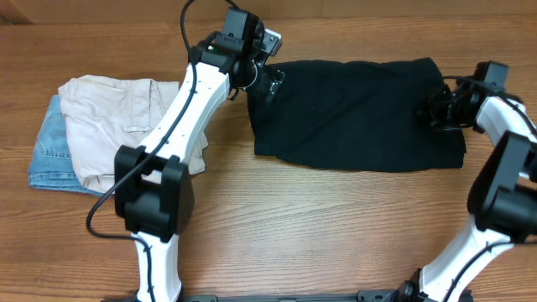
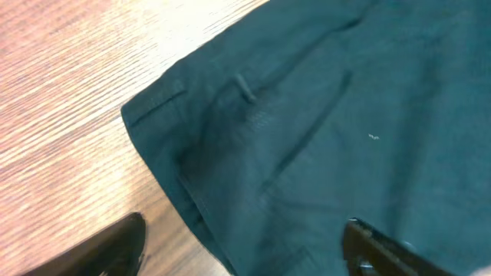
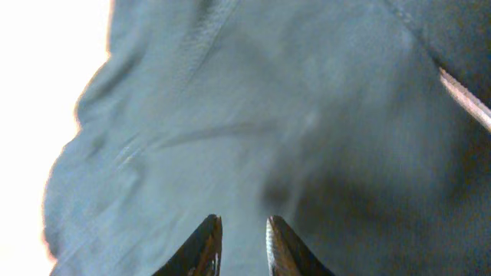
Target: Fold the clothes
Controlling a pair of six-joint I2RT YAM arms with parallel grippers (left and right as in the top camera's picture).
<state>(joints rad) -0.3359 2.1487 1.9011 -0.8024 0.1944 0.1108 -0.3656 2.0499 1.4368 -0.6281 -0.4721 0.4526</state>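
The wooden bench carries everything. The black shorts lie spread flat between the two tools, one end under each. The beige shorts lie well off to the left tool's outer side, beyond its arm. They rest on a light blue denim garment that shows past their far edge. The left tool hangs over the waistband corner with its jaws wide apart, one finger over bare wood and the other over cloth. The right tool is low over the other end, its jaws parted by a narrow gap with dark cloth showing beyond. The blur hides whether they touch it.
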